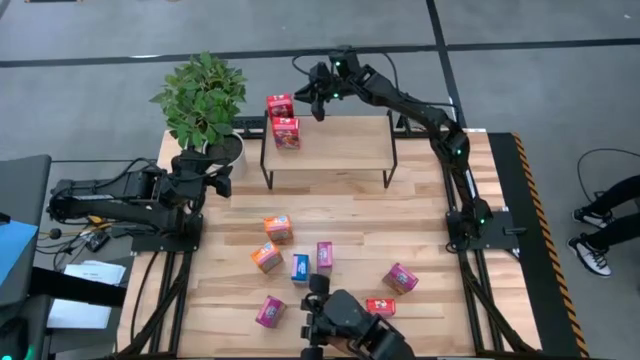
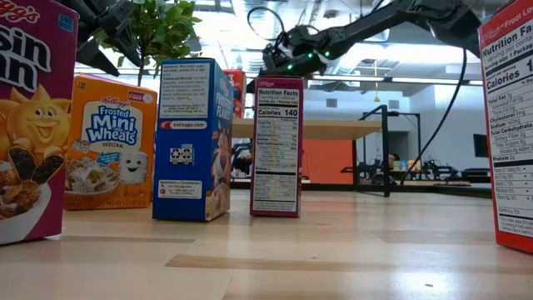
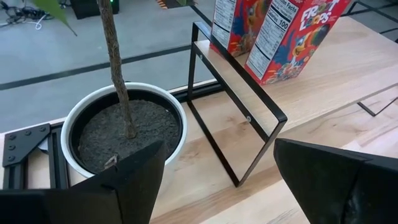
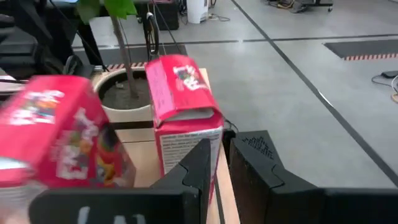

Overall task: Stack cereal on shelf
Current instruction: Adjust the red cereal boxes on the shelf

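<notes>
The shelf (image 1: 330, 142) stands at the table's far middle. Two red cereal boxes (image 1: 279, 105) (image 1: 286, 132) stand upright on its left end; in the right wrist view they show as a blurred one (image 4: 62, 134) and one just ahead of the fingers (image 4: 183, 118). My right gripper (image 1: 312, 98) (image 4: 221, 171) hovers by the shelf's far edge, right beside the far box, fingers nearly together with nothing between them. My left gripper (image 1: 215, 172) (image 3: 214, 180) waits open near the plant pot. Several more boxes, among them orange (image 1: 278, 228), blue (image 1: 300, 267) and magenta (image 1: 324, 254) ones, stand on the tabletop. My right gripper has its fingertips level with the lower right side (image 4: 186, 155) of the far red box, coming at it from the table's right, roughly level. One finger (image 4: 199, 165) overlaps the box in the wrist view, and I cannot tell whether it touches.
A potted plant (image 1: 205, 100) in a white pot (image 3: 124, 124) stands left of the shelf, close to its black leg (image 3: 236, 118). The shelf's middle and right part is bare wood. A dark jointed arm-like device reaches in over the near edge among the boxes.
</notes>
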Robot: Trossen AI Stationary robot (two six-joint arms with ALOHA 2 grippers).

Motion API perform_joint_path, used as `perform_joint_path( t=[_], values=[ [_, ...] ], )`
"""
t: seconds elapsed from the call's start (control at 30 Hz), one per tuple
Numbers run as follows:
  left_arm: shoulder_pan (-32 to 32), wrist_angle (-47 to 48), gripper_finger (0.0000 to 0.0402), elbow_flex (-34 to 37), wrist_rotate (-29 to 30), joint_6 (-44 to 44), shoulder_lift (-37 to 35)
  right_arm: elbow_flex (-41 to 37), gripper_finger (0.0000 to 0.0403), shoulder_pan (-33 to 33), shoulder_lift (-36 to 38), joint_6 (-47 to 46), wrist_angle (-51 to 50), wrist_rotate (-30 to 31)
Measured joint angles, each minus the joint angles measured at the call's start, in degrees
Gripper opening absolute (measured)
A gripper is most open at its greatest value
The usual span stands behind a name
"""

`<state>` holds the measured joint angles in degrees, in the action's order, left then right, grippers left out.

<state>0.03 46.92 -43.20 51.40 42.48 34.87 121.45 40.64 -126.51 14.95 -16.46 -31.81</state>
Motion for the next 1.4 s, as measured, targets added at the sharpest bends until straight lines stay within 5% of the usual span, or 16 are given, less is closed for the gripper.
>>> perform_joint_path(
  t=[0.33,0.7,1.03,1.4],
  values=[
    [0.01,0.15,0.029,-0.01,0.22,-1.04,0.01,0.07,0.0087,0.26,2.71,2.57,-5.03,1.7],
    [0.0,0.17,0.029,0.0,0.11,-1.49,0.0,0.02,0.0054,-1.01,3.57,6.44,-27.29,-4.16],
    [0.02,0.15,0.029,-0.01,0.04,-1.42,0.0,-0.76,0.0014,-6.07,3.47,10.51,-26.78,-2.63],
    [0.0,0.15,0.029,0.0,-0.07,-1.23,0.0,-0.78,0.0041,-7.55,3.47,11.05,-21.49,2.49]
  ],
)
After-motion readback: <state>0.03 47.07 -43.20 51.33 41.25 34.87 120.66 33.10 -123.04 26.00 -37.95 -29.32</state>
